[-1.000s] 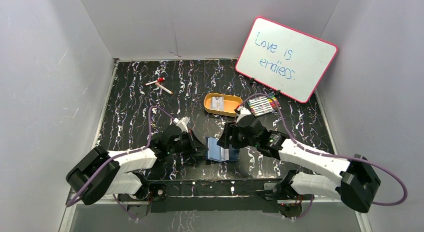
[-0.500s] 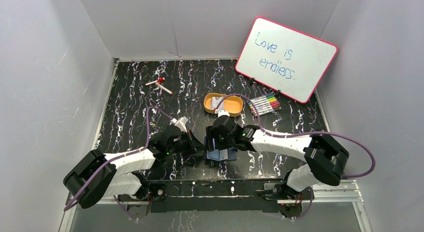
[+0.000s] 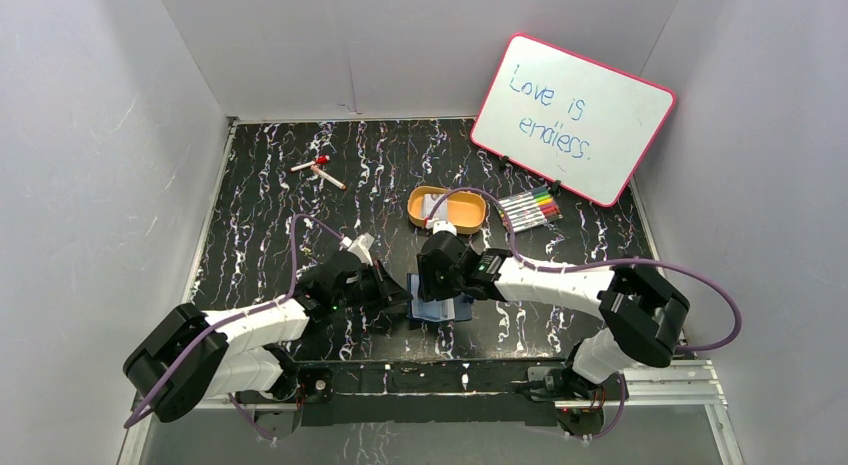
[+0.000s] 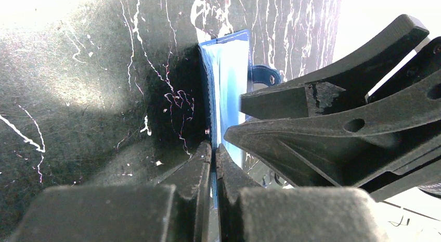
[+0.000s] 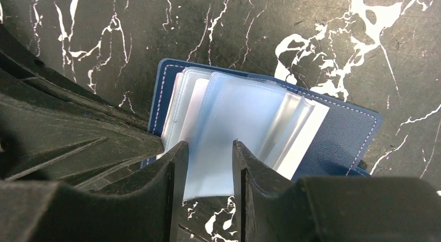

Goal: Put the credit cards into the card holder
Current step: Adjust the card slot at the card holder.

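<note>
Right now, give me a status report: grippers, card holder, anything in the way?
Left gripper shut on the card holder edge. Right gripper open over its clear sleeves. One credit card in the orange tray. Purple cable crosses above that tray.

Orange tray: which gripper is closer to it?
Right. The right gripper is over the card holder, just nearside of the orange tray; the left gripper pinches the holder's left edge, farther off.

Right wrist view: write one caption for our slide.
Right tool open above clear sleeves of the opened navy card holder.
</note>
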### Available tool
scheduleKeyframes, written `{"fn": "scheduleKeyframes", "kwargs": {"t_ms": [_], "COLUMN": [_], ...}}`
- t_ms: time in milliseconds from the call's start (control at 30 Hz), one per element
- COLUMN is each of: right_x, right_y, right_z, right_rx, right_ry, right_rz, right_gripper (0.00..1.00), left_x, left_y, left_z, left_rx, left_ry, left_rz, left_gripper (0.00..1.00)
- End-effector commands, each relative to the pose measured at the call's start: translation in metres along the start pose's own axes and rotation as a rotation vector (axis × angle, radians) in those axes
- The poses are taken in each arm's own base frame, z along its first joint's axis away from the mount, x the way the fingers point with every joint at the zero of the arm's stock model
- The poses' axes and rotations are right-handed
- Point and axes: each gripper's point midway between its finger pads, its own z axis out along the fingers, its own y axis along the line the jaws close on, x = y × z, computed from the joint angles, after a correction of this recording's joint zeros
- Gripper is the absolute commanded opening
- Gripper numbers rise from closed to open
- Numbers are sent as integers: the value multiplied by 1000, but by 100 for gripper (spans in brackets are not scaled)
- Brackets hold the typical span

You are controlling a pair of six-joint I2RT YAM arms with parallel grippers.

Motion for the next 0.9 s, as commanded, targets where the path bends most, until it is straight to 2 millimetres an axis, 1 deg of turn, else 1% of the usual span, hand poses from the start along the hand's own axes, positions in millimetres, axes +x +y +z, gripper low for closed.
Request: {"fn": "scheduleKeyframes", "kwargs": {"t_ms": [0, 100, 233, 367, 467, 567, 700, 800, 867], "right_x": [-8, -9, -4, -2, -5, -16, -37, -39, -37], "right_y": [-4, -15, -31, -40, -46, -37, -9, 9, 11], "right_z": [-1, -6, -13, -20, -29, -44, -63, -63, -56], "right_rx": [51, 91, 134, 145, 158, 103, -3, -31, -16], "right_ry": [-19, -40, -42, -51, -70, -119, -201, -187, -157], "right_rz": [-15, -6, 8, 29, 45, 44, 0, -52, -56], "right_gripper": [43, 43, 44, 47, 50, 56, 61, 62, 62], "left_x": [-12, -13, -13, -13, -13, -12, -13, -13, -13], "left_y": [-21, -20, -16, -14, -13, -12, -12, -12, -10], "left_z": [-4, -4, -4, -4, -4, -4, -5, -4, -4], "left_rx": [53, 44, 29, 21, 14, 9, 10, 11, 3], "left_ry": [-39, -44, -49, -50, -50, -49, -50, -52, -50], "left_rz": [26, 28, 30, 31, 35, 38, 39, 39, 39], "left_gripper": [0, 0, 0, 0, 0, 0, 0, 0, 0]}}
